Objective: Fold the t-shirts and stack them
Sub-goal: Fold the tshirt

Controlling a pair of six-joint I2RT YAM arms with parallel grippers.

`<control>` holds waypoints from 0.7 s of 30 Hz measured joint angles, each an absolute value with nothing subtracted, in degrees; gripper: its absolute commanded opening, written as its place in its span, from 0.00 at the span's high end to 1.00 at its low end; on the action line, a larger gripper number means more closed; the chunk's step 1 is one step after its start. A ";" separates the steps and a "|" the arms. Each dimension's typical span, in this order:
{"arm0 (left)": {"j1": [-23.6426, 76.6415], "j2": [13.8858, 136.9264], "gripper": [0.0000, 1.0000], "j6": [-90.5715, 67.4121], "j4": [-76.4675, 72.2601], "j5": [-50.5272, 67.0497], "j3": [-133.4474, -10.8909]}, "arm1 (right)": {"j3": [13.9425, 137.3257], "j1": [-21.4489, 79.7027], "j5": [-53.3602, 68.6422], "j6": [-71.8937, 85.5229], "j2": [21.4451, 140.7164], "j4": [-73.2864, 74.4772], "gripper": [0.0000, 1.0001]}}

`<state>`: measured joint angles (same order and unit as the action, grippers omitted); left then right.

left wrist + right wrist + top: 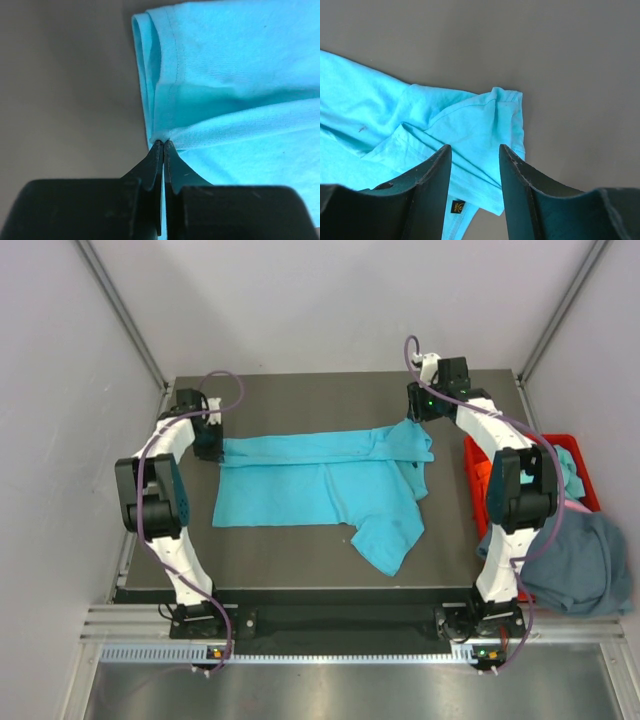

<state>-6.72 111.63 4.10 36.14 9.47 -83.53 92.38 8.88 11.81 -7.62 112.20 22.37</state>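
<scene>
A bright turquoise t-shirt [320, 490] lies spread and partly folded on the dark table [300, 400], one sleeve pointing to the front. My left gripper [214, 447] is at its far left edge. In the left wrist view the gripper [163, 143] is shut on a pinch of the hemmed corner of the shirt [240, 75]. My right gripper [417, 417] is at the shirt's far right corner. It [475, 148] stands open over the rumpled cloth [460, 125], with shirt fabric showing between the fingers; whether they touch it I cannot tell.
A red bin [478, 466] stands on the table's right edge with teal cloth [570, 472] in it. A slate blue-grey t-shirt [585, 565] is heaped at its front, with a pinkish strip [577, 506] above it. White walls close in on three sides.
</scene>
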 measured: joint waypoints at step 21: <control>-6.81 108.49 0.95 4.62 36.14 5.93 -83.46 | 92.36 8.88 11.86 -7.25 112.20 22.37 0.57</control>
<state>-6.81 108.49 4.62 36.14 5.93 -83.46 92.36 8.88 11.86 -7.25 112.20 22.37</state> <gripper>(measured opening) 0.012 0.434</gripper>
